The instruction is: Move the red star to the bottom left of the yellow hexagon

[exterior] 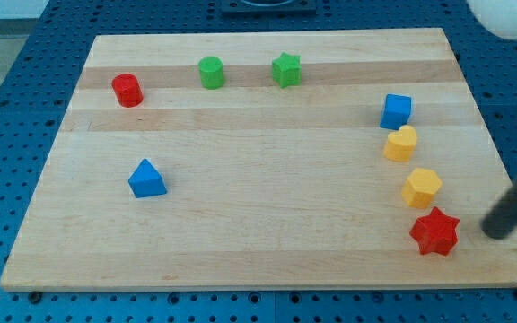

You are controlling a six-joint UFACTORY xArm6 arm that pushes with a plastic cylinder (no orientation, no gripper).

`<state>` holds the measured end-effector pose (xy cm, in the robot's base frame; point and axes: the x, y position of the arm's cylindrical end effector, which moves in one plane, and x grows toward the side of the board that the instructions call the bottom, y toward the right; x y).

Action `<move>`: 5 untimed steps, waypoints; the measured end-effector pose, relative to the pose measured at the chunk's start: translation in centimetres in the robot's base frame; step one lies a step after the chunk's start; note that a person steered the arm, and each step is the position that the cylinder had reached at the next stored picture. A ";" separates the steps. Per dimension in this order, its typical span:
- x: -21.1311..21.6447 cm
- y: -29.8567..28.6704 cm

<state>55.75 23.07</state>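
Note:
The red star (434, 232) lies near the view's bottom right of the board, just below and slightly right of the yellow hexagon (421, 187). My tip (495, 232) is at the right edge of the board, to the right of the red star, with a gap between them. The rod slants up to the view's right edge.
A yellow heart (400, 143) and a blue cube (396, 110) stand above the hexagon. A green star (285, 69), a green cylinder (211, 72) and a red cylinder (127, 90) line the top. A blue triangle (146, 178) sits at the left. The wooden board (258, 161) rests on a blue perforated table.

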 end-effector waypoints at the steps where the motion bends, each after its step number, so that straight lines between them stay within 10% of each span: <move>1: -0.5 -10.7; 4: 4.8 3.9; 5: 2.9 -4.4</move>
